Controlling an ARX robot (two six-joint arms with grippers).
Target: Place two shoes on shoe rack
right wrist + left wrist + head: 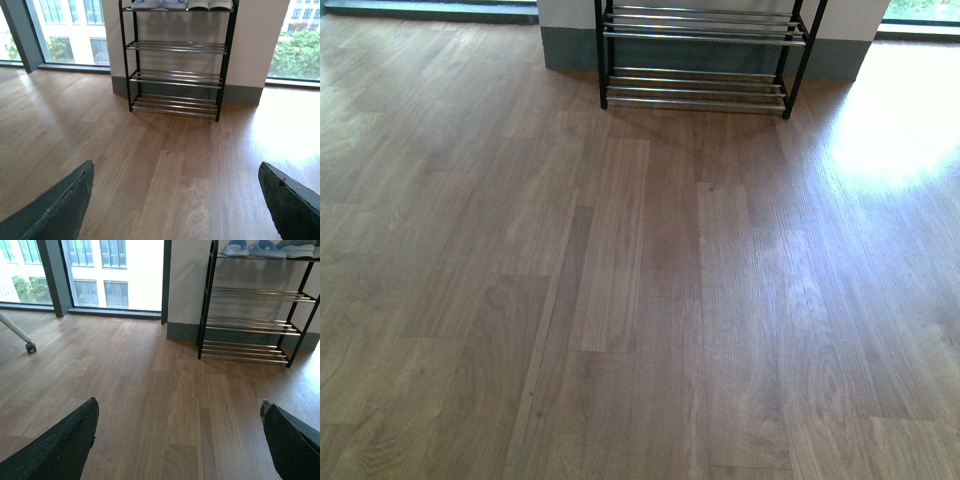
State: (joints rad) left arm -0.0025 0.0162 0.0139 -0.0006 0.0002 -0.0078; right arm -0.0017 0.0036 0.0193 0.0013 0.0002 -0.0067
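Shoe rack [700, 60]: black-framed, with chrome horizontal bars, standing on the wooden floor [640, 300] against a white wall with a grey skirting board [570, 50]. In the front view it lies at 12 o'clock, far across the floor, and only its two lowest tiers show; both carry nothing.

The right wrist view shows the full rack [177, 60]: four tiers, the lower three bare. On the top tier, cut off by the picture edge, stand shoes in a row: two with bluish uppers [160, 4] at the 11 o'clock end, and beside them two with white soles and greyish uppers [210, 4]. Only the soles and lower edges show, so whether the latter pair are the grey knit sneakers cannot be told for certain.

In the left wrist view the rack [250, 315] appears at 2 o'clock, with blue-and-white footwear [255, 248] on the top tier and a grey shoe [300, 248] at the far end, partly out of view.

Left claw [180, 440]: jaws spread wide, both dark fingers at the lower corners of its view, nothing between them, above bare floor. Right claw [175, 200]: likewise spread wide and holding nothing.

Surroundings: tall windows [115, 270] with dark frames beside the wall; a white leg on a small caster [30, 346] at 9 o'clock in the left wrist view; bright sunlight on the floor [900, 130] at 2 o'clock of the front view.
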